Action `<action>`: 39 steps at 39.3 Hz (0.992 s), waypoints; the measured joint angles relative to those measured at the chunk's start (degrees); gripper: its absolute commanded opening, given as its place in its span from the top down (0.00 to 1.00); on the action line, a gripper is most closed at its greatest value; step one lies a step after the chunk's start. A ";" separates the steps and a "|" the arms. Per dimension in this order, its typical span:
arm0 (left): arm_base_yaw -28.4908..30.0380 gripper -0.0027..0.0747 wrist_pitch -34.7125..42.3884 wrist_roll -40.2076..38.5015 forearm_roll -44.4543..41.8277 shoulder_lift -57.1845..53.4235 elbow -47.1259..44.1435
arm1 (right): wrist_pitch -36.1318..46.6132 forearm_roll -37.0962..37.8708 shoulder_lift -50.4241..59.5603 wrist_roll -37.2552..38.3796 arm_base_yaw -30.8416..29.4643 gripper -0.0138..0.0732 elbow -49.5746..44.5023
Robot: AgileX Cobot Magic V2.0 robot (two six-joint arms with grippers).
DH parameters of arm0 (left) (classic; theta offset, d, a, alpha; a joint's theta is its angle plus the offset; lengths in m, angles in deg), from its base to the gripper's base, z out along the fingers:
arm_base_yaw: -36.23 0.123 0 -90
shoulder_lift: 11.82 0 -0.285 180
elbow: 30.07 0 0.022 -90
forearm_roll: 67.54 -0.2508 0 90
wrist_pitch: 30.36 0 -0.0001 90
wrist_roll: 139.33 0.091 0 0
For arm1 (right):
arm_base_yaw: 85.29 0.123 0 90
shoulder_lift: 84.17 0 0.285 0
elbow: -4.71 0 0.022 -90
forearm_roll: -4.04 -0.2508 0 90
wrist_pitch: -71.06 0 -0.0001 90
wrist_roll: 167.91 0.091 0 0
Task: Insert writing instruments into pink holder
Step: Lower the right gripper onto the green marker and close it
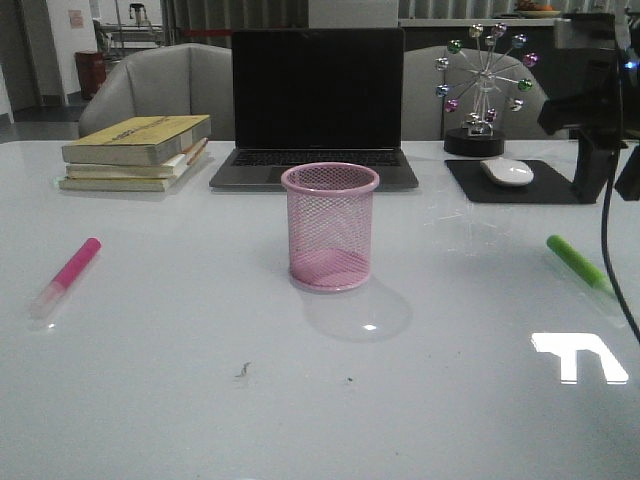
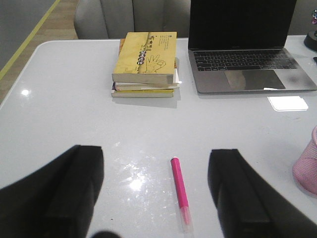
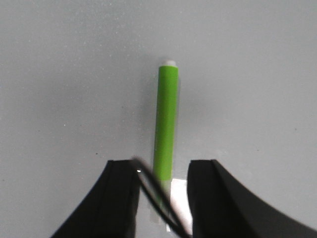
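The pink holder (image 1: 330,228), a mesh cup, stands upright and empty at the table's middle; its edge (image 2: 307,168) shows in the left wrist view. A pink marker (image 1: 67,275) lies flat at the left. My left gripper (image 2: 154,151) hovers open above it, with the marker (image 2: 179,187) lying between the wide-spread fingers. A lime green marker (image 1: 578,262) lies flat at the right, below my right arm (image 1: 590,110). My right gripper (image 3: 163,166) is open, its fingers on either side of the green marker's (image 3: 166,124) capped end. A dark cable crosses in front of that cap.
A stack of books (image 1: 135,150) lies at the back left and an open laptop (image 1: 318,100) behind the cup. At the back right a white mouse (image 1: 507,172) rests on a black pad, beside a ferris-wheel ornament (image 1: 485,85).
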 measured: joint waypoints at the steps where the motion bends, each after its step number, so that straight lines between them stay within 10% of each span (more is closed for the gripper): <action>1: 0.00 0.31 0.00 0.00 0.00 0.00 0.00 | 0.00 0.00 -0.45 0.00 0.00 0.41 0.00; 39: 0.00 0.31 0.00 0.00 0.00 0.00 0.00 | 3.98 -0.96 -11.62 0.00 0.00 0.41 0.45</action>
